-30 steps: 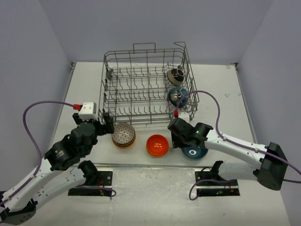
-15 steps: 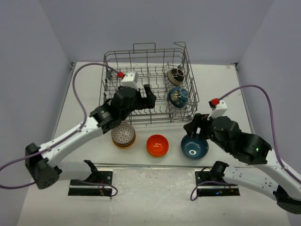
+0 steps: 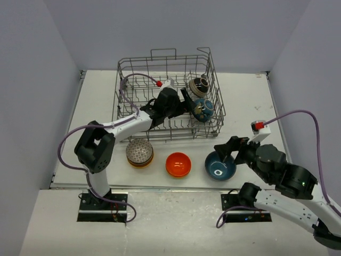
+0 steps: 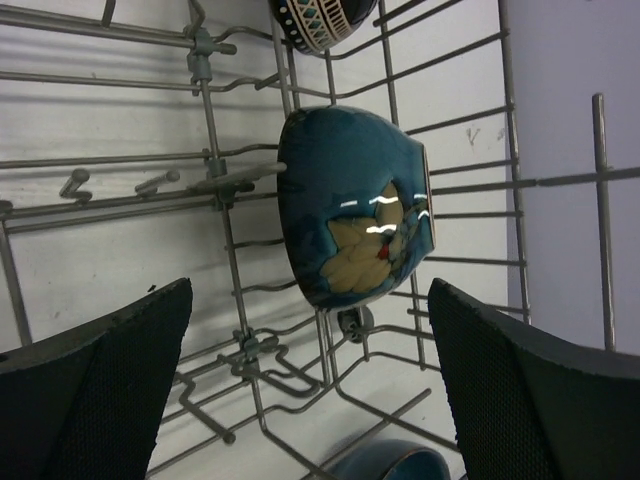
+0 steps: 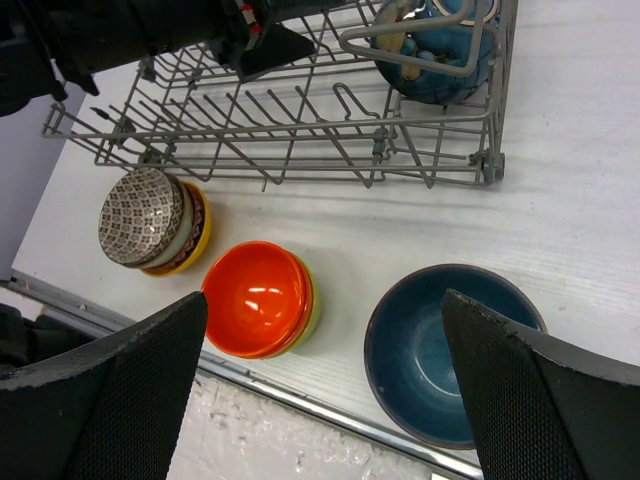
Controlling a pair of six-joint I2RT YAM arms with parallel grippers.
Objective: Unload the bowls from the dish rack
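L: I see left hand (image 4: 310, 300) spread wide, flanking glossy dark teal bowl (image 4: 355, 220), tan leaf motif, on edge in dish rack (image 3: 133, 59) | R: right hand (image 5: 325, 298) wide, empty, above blue bowl (image 5: 450, 350) on worktop (image 5: 560, 180)

Grey rack (image 3: 160, 57). Centre: teal bowl (image 4: 355, 215) with yellow leaves. Top edge: black-and-cream zigzag bowl (image 4: 320, 15). On worktop: orange bowl (image 5: 258, 298), blue bowl (image 5: 445, 350), brown-and-white patterned bowl (image 5: 142, 215).
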